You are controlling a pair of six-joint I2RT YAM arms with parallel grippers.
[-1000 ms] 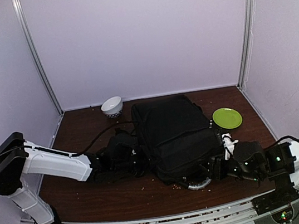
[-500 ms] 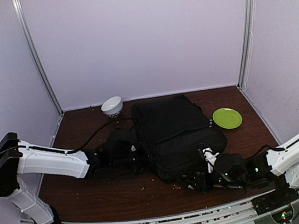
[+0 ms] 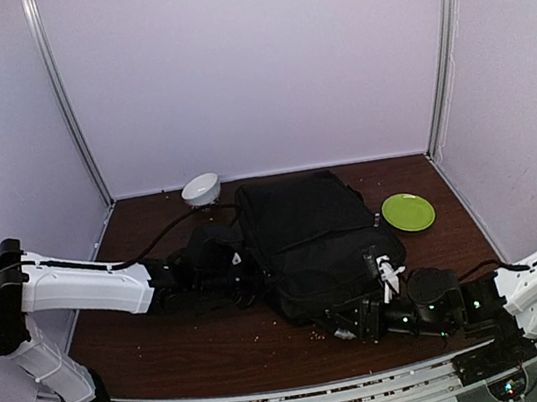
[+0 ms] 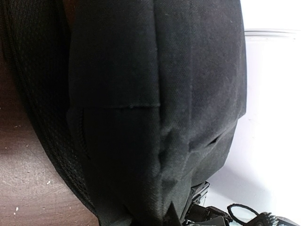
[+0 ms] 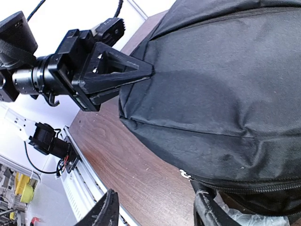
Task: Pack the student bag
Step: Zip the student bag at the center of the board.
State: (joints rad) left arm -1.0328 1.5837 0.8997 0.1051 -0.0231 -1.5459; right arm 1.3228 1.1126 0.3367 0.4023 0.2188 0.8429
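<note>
The student bag [image 3: 310, 240] is a large black fabric backpack lying flat in the middle of the brown table [image 3: 169, 347]. My left gripper [image 3: 250, 269] is at the bag's left side, shut on a pinch of its fabric. The right wrist view shows its black fingers [image 5: 141, 73] closed on the cloth. In the left wrist view the bag [image 4: 155, 94] fills the frame. My right gripper [image 3: 348, 329] is at the bag's near edge. It [image 5: 157, 214] is open over the table, its right finger [image 5: 207, 212] against the zipper seam, by a white zipper pull [image 5: 185, 174].
A white bowl [image 3: 201, 188] sits at the back, left of the bag. A green plate [image 3: 408, 211] lies to the bag's right. Small crumbs dot the table near the front rail [image 3: 278, 397]. Clear plastic [image 5: 244, 219] shows under the bag's edge.
My right arm has swung left along the bag's near edge, and now hides the grey-white handle. My left arm keeps its hold and has shifted slightly towards the back.
</note>
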